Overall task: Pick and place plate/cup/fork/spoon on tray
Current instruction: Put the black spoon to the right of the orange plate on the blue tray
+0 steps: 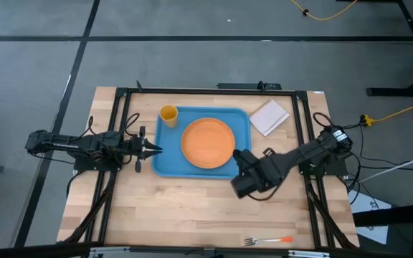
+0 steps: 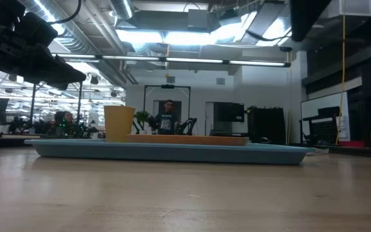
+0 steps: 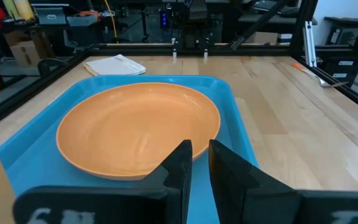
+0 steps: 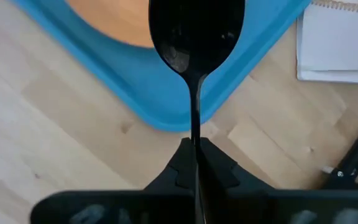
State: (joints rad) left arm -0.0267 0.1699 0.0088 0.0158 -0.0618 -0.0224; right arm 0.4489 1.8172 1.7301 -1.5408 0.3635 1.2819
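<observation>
The light-blue tray lies mid-table with the orange plate on it and the yellow-orange cup standing in its far left corner. The fork lies on the wood near the table's near edge. My right gripper is above the tray's near right corner, shut on the dark spoon. My left gripper is at the tray's left rim, slightly open and empty, pointing at the plate. My right gripper pinches the spoon's thin handle between its two fingers. The handle runs along the fingers, and the bowl sticks out past the fingertips. The fingers slant down, and the spoon is clear of the tray's corner below it.
A white square pad lies on the wood beyond the tray's far right corner. A dark frame runs round the table's edges. Bare wood lies between the tray and the fork.
</observation>
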